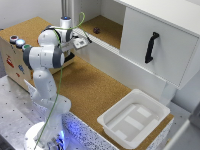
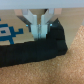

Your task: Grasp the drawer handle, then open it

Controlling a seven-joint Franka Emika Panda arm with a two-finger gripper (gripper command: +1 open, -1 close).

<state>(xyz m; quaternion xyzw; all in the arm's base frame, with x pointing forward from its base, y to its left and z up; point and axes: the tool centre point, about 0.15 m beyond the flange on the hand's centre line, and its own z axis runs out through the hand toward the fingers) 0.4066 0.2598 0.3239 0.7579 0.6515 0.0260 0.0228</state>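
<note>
The drawer point(image 1: 167, 37) is in the wooden box at the exterior view's left. A black bar handle point(image 1: 151, 47) stands upright in the middle of the white cabinet door at the upper right, and the front looks closed. My gripper point(image 1: 82, 43) hangs over the cork surface well to the exterior view's left of the handle, far from touching it. In the wrist view the fingers point(image 2: 34, 26) stand close together with nothing between them, so my gripper point(image 2: 39, 31) is shut. Neither the handle nor the drawer shows in the wrist view.
A shallow white tray point(image 1: 107, 120) sits on the cork top point(image 1: 95, 85) near its front corner. A wooden box point(image 1: 12, 55) with coloured buttons stands behind the arm. A black strip point(image 2: 35, 50) lies just under the gripper. An open cork shelf point(image 1: 107, 27) lies beside the cabinet door.
</note>
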